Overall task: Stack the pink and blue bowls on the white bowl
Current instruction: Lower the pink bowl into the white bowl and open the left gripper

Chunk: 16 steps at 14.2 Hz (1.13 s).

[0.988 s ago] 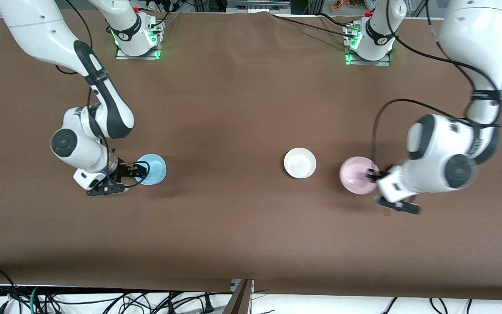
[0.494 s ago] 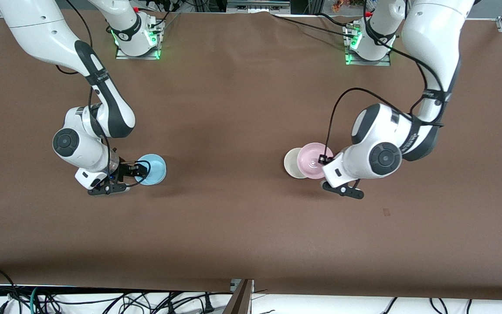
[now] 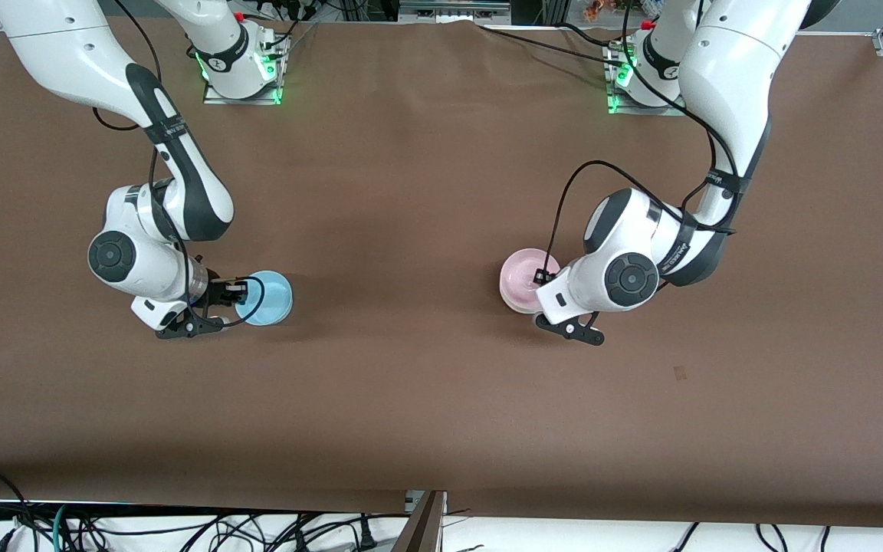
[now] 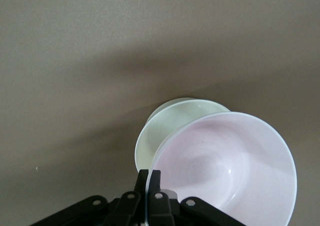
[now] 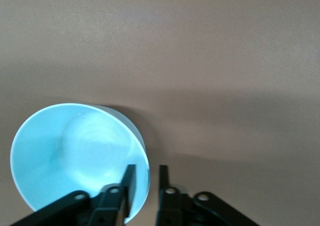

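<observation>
- The pink bowl (image 3: 521, 278) is held by its rim in the closed left pincer (image 3: 542, 277), over the white bowl (image 4: 160, 131) and offset from it, so that a crescent of white rim is left uncovered; contact between the two bowls cannot be told.
- The left arm is bent down from its base, its wrist lying at the bowl's 4 o'clock in the front view.
- The blue bowl (image 3: 267, 298) is seen on the desk (image 3: 426, 192) toward the right arm's end.
- Its rim at 9 o'clock is straddled by the parted fingers of the right pincer (image 3: 236, 292), one inside and one outside.
</observation>
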### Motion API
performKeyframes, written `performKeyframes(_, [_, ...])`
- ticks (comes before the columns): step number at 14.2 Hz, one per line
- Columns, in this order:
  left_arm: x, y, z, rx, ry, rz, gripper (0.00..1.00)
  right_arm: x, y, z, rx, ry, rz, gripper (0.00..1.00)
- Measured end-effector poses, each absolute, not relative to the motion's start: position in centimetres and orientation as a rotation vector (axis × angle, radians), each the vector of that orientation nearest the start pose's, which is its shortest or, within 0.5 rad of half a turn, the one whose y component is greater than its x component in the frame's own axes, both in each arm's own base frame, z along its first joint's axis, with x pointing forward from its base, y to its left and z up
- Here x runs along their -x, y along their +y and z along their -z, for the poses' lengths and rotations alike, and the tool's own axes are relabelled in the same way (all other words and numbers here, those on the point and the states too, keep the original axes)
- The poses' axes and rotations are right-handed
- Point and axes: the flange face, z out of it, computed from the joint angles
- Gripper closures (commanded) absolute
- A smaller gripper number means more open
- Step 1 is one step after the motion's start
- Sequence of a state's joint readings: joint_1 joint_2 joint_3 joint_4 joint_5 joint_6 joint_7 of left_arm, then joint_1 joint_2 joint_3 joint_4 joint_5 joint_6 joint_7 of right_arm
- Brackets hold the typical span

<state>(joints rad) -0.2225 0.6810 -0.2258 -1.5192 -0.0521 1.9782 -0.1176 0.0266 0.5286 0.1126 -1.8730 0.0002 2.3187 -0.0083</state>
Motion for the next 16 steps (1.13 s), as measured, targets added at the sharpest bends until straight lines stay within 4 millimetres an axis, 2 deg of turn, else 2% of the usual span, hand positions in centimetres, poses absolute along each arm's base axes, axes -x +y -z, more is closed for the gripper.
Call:
performKeyframes(3, [-62.5,-28.5,-24.2,3.216,0.445,-0.402,1.00,-62.6,8.4,-22.9,3.081,-0.197,-0.148,1.00])
performKeyframes(5, [-62.5,-28.4,-23.9,3.216,0.441,-0.402,1.00,-62.6,8.4,-22.9,3.081,-0.197,-0.151,0.81])
performKeyframes(6, [-62.6,-28.3,-23.9,3.215,0.438,-0.401,1.00,-62.6,8.4,-22.9,3.081,-0.197,-0.152,0.66])
performKeyframes(7, [-62.6,-28.3,-23.9,3.215,0.438,-0.401,1.00,-62.6,8.4,-22.9,3.081,-0.197,-0.152,0.59])
performKeyframes(8, [-62.6,-28.3,-23.9,3.215,0.438,-0.400,1.00,-62.6,8.4,-22.9,3.080,-0.197,-0.153,0.56])
performKeyframes(16, [-62.7,-28.2,-23.4,3.206,0.442,-0.389,1.00,-62.4,9.1,-22.6,3.078,-0.206,-0.164,0.56])
